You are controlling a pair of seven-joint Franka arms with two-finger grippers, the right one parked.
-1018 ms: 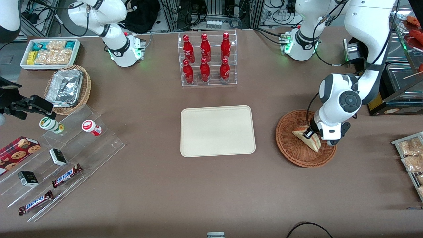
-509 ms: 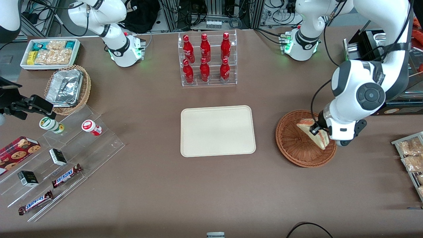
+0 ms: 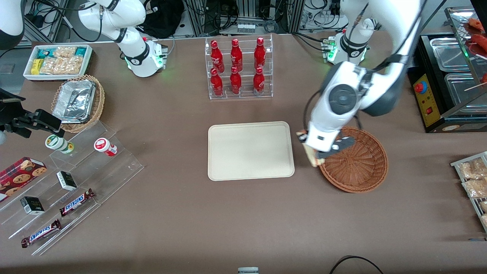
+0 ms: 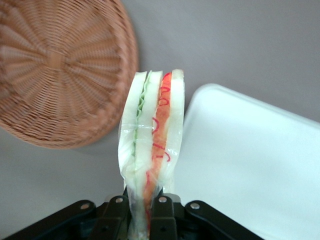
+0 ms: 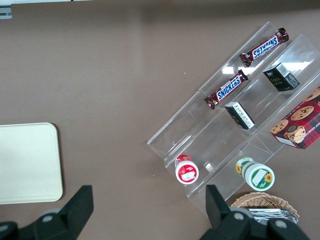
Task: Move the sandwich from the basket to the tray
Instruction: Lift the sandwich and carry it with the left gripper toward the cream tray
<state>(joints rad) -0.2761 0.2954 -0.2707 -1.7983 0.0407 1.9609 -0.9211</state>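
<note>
The sandwich (image 4: 152, 145), a plastic-wrapped wedge with red, orange and green layers, hangs in the air with my left gripper (image 4: 141, 212) shut on its lower end. In the front view the gripper (image 3: 311, 151) is above the strip of table between the reddish-brown wicker basket (image 3: 359, 169) and the cream tray (image 3: 251, 150), with the sandwich (image 3: 313, 159) poking out below the hand. The basket (image 4: 55, 70) holds nothing. An edge of the tray (image 4: 250, 165) lies just beside the sandwich. The tray (image 5: 27, 162) is bare.
A clear rack of red bottles (image 3: 238, 68) stands farther from the front camera than the tray. Toward the parked arm's end are a tan basket with foil trays (image 3: 78, 101), a white snack tray (image 3: 57, 61) and an acrylic snack stand (image 3: 64, 182). A packet rack (image 3: 473, 179) sits at the working arm's end.
The gripper has lifted the sandwich out of the basket and carried it sideways toward the tray. The basket now holds nothing.
</note>
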